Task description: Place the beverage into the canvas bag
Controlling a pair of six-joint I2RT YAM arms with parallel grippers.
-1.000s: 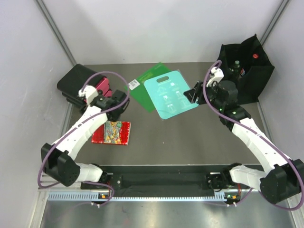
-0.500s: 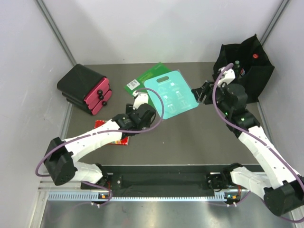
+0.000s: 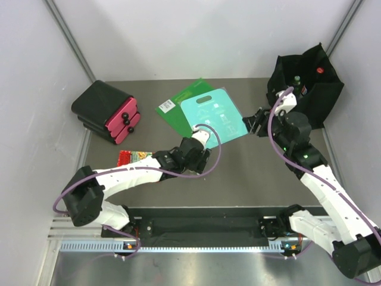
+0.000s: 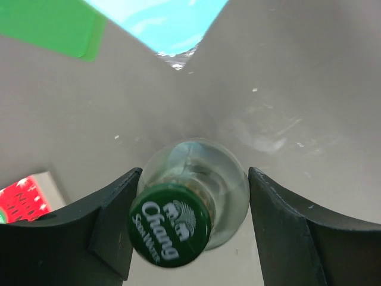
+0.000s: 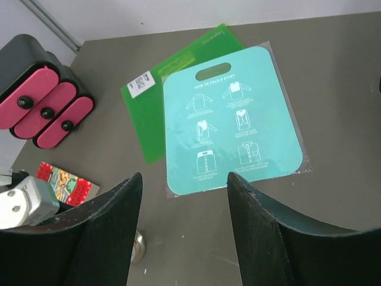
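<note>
The beverage is a clear glass bottle (image 4: 205,173) with a green "Chang" cap (image 4: 169,223). It is held over the grey table between the fingers of my left gripper (image 4: 195,176). The left finger touches it and the right finger touches it too, so the jaws are closed on it. In the top view the left gripper (image 3: 201,159) hides the bottle. A sliver of the bottle (image 5: 138,247) shows in the right wrist view. The black canvas bag (image 3: 318,95) stands at the back right. My right gripper (image 3: 253,122) is open and empty, left of the bag.
A teal folding board (image 3: 214,119) lies over a green sheet (image 3: 175,110) at the back centre. A black case with pink drawers (image 3: 107,111) stands at the back left. A red printed card (image 3: 132,157) lies near the left arm. Bottle caps (image 3: 319,70) show inside the bag.
My left arm has swung from beside the pink-drawer case to the middle of the table, and its fingers still hold the bottle. My right gripper has shifted slightly right, towards the bag.
</note>
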